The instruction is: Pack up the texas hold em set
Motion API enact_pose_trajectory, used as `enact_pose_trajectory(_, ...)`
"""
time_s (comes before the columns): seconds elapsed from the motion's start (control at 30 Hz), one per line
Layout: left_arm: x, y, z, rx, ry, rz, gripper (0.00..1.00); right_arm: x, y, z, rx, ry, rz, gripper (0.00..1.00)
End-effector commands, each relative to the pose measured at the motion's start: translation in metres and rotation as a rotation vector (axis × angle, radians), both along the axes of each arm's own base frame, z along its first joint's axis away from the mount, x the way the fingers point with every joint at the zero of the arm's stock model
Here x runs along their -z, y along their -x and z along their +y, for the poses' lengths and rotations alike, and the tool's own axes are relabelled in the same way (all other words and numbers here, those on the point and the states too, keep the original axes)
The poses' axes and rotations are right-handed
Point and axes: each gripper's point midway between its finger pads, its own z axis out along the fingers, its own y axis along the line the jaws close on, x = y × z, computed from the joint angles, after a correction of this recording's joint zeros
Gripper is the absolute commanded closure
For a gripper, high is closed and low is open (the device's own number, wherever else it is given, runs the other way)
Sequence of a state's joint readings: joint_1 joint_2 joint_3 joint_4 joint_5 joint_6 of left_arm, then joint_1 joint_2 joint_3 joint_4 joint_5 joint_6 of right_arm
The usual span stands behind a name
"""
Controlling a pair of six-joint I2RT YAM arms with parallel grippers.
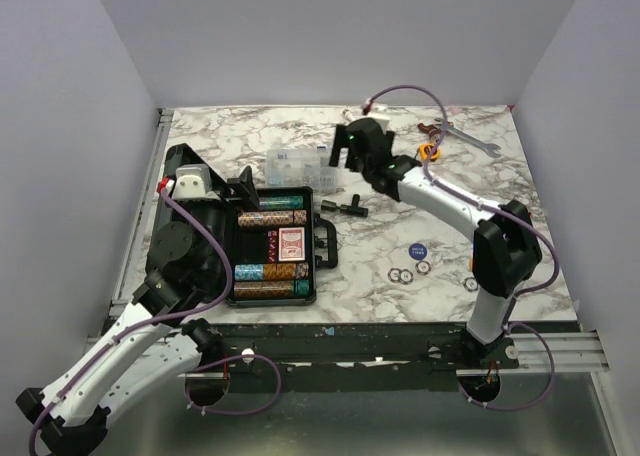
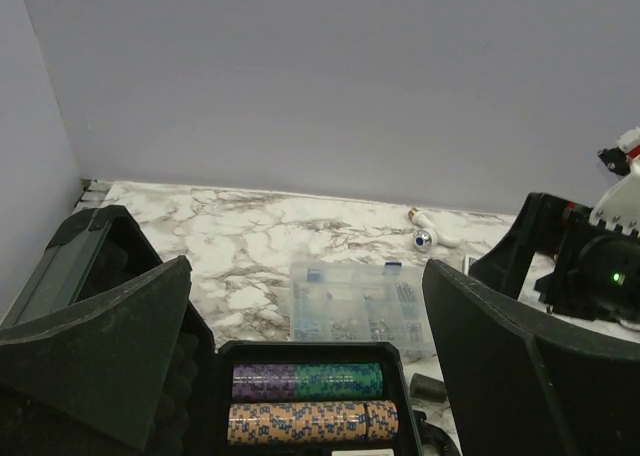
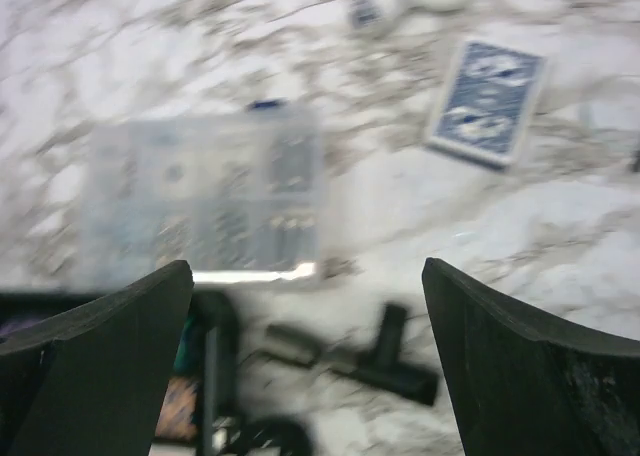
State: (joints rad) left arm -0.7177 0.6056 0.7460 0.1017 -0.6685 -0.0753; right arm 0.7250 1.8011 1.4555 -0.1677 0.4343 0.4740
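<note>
Collecting loose pieces: my right gripper (image 3: 305, 271), jaws spread and empty, hangs near the blue deck (image 3: 487, 101), which lies outside the open case (image 1: 272, 258); left gripper (image 2: 307, 264) likewise spread. Next, likely: align over the deck, then pinch.

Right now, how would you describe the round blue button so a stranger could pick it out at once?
On the marble table, look right of the open black case, where small round pieces lie loose. The blue button is the farthest back: a solid dark blue disc, larger than the pale ones beside it.
</note>
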Motion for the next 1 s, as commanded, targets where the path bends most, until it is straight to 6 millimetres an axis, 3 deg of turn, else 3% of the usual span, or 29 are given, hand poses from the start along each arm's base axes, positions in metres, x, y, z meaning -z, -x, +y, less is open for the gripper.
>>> enact_pose_trajectory(0.0,-0.007,0.0,-0.013,0.063,0.001,0.007,0.02,0.047,-0.06,-0.132,0.342,0.047,0.122,0.0)
enact_pose_trajectory(0.03,-0.007,-0.001,-0.016,0.072,-0.001,0.01,0.02,0.051,-0.06,-0.112,0.295,0.041,0.142,0.0)
enact_pose_trajectory(0.13,-0.004,-0.002,-0.021,0.092,-0.01,0.024,0.01,0.076,-0.095,-0.138,0.343,-0.031,0.24,0.0)
enact_pose_trajectory(0.27,-0.001,-0.005,-0.026,0.103,-0.019,0.036,0.01,0.093,-0.13,-0.132,0.324,-0.055,0.243,0.0)
enact_pose_trajectory(0.43,0.002,-0.008,-0.029,0.106,-0.031,0.05,0.02,0.122,-0.161,-0.138,0.435,-0.02,0.25,0.0)
enact_pose_trajectory(0.7,0.005,-0.01,-0.032,0.114,-0.038,0.059,0.02,0.167,-0.165,-0.135,0.451,0.077,0.304,0.0)
enact_pose_trajectory(0.83,0.006,-0.01,-0.033,0.114,-0.042,0.065,0.02,0.177,-0.157,-0.143,0.494,0.183,0.301,0.01)
enact_pose_trajectory(0.97,0.007,-0.011,-0.034,0.112,-0.047,0.068,0.02,0.184,-0.147,-0.143,0.503,0.275,0.295,0.09)
